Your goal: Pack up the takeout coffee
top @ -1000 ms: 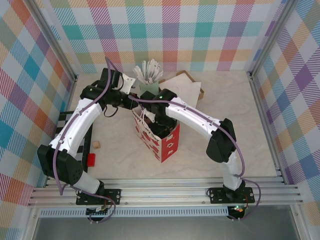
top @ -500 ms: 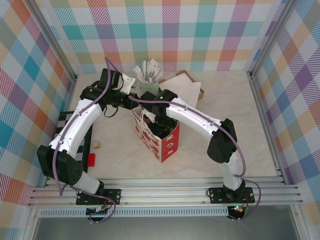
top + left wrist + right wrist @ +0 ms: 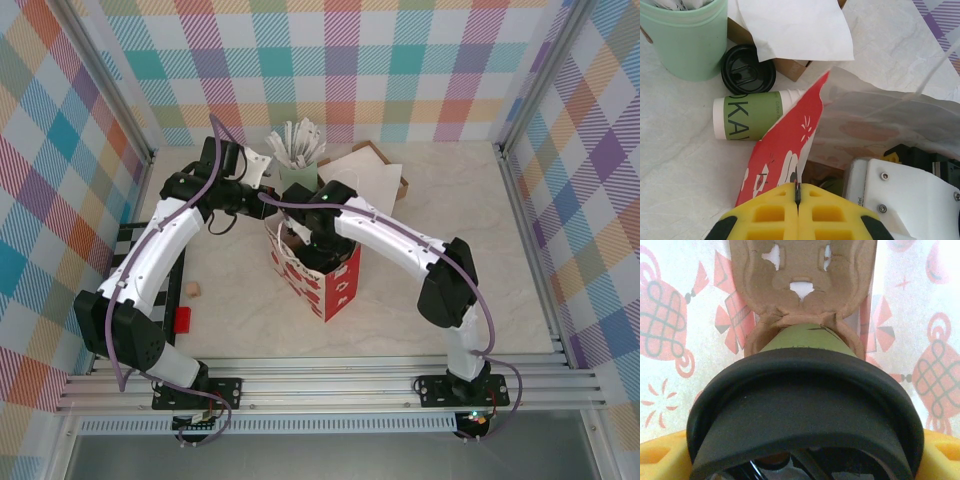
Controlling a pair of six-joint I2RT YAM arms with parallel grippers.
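The takeout coffee (image 3: 805,405), a dark green cup under a round black lid, stands in a brown pulp cup carrier (image 3: 802,275) inside the red and white paper bag (image 3: 335,290). My right gripper (image 3: 802,460) reaches down into the bag and is shut on the cup's lid, a yellow finger (image 3: 662,455) at each side. My left gripper (image 3: 797,192) is shut on the bag's (image 3: 782,145) top edge, holding its mouth wide. From above, the left gripper (image 3: 262,197) is at the bag's back left corner. The right wrist (image 3: 315,225) hides the cup.
Behind the bag stand a pale green cup of white-wrapped sticks (image 3: 297,165) and a cardboard box under white paper (image 3: 370,175). A loose black lid (image 3: 748,68) and a cream cup stack with a green sleeve (image 3: 752,118) lie beside the bag. A red block (image 3: 182,318) and tan cube (image 3: 194,289) sit left.
The right wrist has shifted slightly toward the right inside the bag, and the bag moved a little with it. The left gripper keeps its hold.
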